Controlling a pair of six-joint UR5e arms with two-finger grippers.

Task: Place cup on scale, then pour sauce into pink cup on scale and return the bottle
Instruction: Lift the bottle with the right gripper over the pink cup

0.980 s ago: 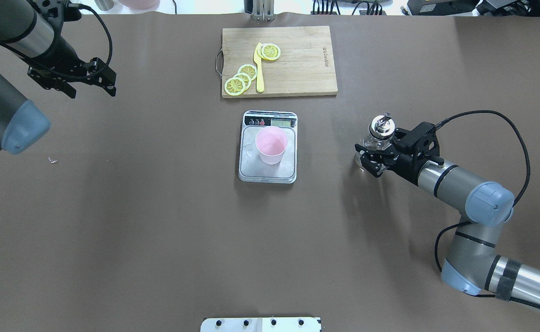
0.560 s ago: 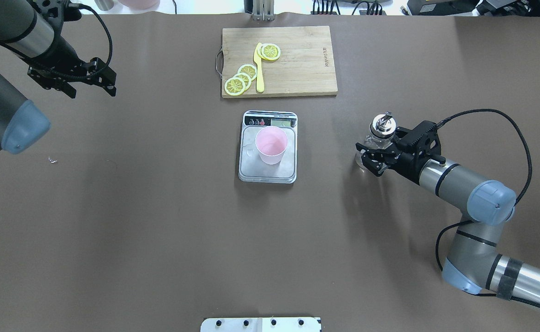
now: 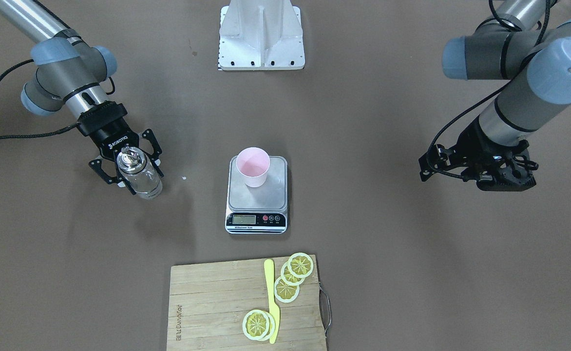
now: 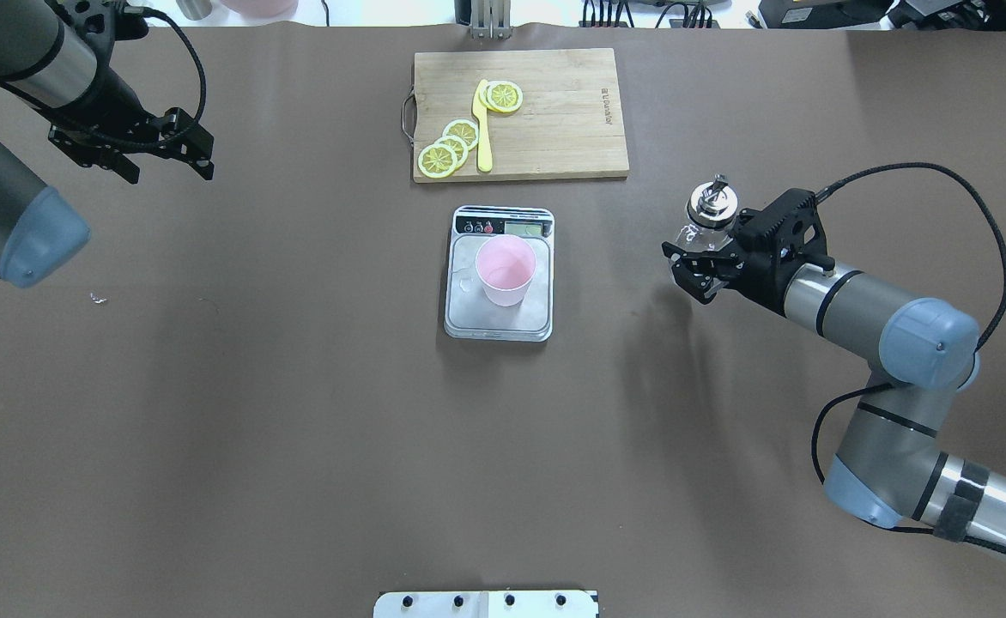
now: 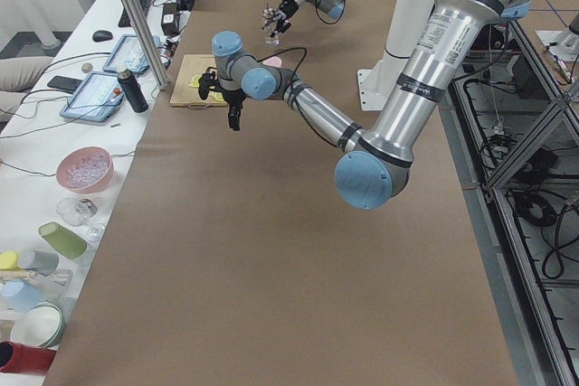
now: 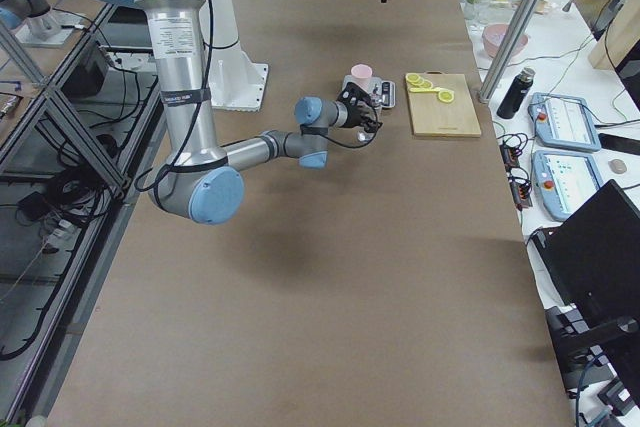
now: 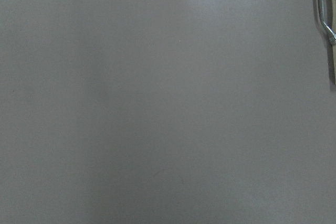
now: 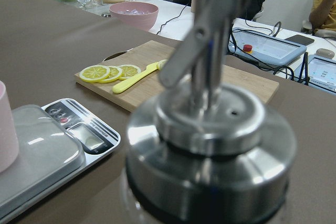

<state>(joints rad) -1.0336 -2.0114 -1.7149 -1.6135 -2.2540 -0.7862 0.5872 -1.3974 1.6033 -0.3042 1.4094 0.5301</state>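
Two arms reached over the table. Toward the far left corner, the left gripper [image 4: 173, 174] hung with its two fingers spread wide and nothing between them. One board [image 4: 554, 112] lay at the middle of the far edge. It bore one yellow knife [image 4: 483, 129] and lemon slices [image 4: 451, 146]: three overlapping in a row on one side of the knife, at least one more on the other. Just on the robot's side of the board, apart from it, sat one scale [image 4: 469, 318], its display strip facing the far edge. One pink cup [image 4: 506, 270] stood upright on the platform, well inside its rim. Well to the right of the scale, about midway to the right edge, the right gripper [image 4: 688, 275] had its two fingers closed around the glass body of the one bottle [image 4: 711, 208]. The bottle was roughly upright, metal cap on top, and appeared raised off the table. Clear sauce [image 3: 146, 185] showed in its lower part
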